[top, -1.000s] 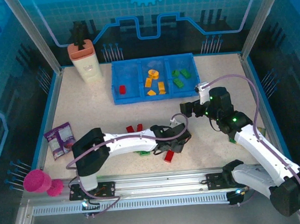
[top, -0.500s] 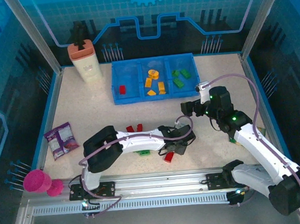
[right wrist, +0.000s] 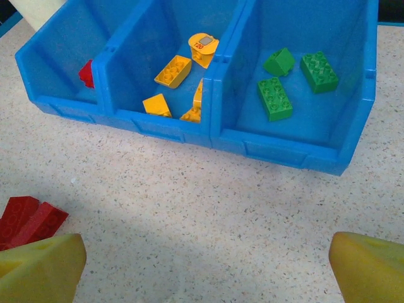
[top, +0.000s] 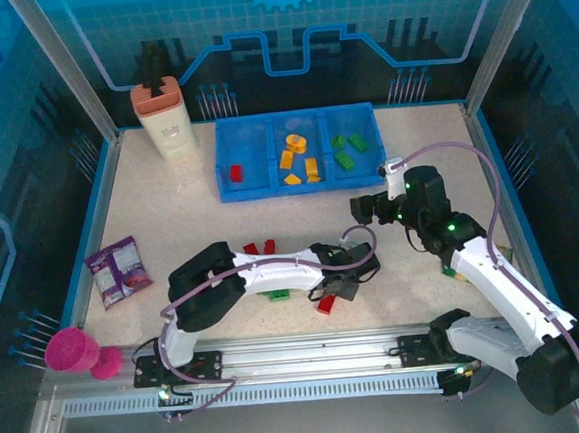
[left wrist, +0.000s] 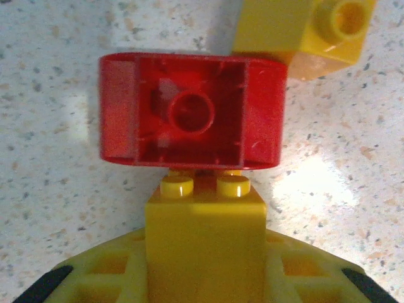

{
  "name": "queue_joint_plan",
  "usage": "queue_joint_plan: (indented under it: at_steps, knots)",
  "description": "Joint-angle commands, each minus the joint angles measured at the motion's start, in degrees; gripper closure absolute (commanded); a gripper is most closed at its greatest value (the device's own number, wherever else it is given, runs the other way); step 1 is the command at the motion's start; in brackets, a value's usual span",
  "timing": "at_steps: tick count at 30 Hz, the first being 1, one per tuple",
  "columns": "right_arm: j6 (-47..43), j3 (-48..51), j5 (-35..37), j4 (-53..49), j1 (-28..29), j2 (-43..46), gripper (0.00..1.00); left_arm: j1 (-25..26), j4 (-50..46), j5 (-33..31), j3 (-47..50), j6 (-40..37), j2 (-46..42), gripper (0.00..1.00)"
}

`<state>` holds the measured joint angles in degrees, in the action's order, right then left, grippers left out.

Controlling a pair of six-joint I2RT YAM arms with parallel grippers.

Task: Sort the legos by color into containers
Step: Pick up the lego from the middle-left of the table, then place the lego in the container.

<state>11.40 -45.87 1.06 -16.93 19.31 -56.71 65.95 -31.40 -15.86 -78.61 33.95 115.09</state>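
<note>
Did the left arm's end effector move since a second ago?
Yes. The left end effector moved a little down, closer to the table.

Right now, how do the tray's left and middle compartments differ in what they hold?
The left compartment holds one red brick; the middle compartment holds several orange-yellow pieces. The left's floor is mostly bare, the middle's is fuller. Both are bins of one blue tray, each holding one colour.

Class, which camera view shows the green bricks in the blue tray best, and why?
The right wrist view: the three green bricks lie large and close in the right compartment of the blue tray, studs plain. The top external view shows them too, but small and far, their studs too fine to see.
</note>
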Motion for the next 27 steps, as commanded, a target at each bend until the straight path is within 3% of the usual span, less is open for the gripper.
queue_joint_plan:
  at_steps: [1, 9, 14, 18, 27]
  knots:
    - [0.6, -1.1, -0.3, 0.4, -0.9, -0.2, 0.00, -0.9, -3.3, -3.8, -0.6, -2.1, -6.6, 0.77]
    - [0.6, -1.3, 1.0, 0.0, -2.0, 1.1, 0.00, -9.1, -7.6, -14.2, -1.5, -8.7, -17.5, 0.79]
    - [1.3, -0.4, 0.7, 0.7, -3.0, 2.1, 0.00, -17.9, 0.0, -15.6, -3.0, -15.4, -18.0, 0.79]
    - [1.5, -0.7, 1.7, -0.3, -3.3, 2.3, 0.00, -23.5, 5.0, -14.9, -8.6, -17.1, -13.2, 0.80]
    - [4.7, -1.2, 0.0, -2.9, -3.6, 4.4, 0.00, -28.1, 7.0, -14.6, -26.8, -22.3, 6.7, 0.80]
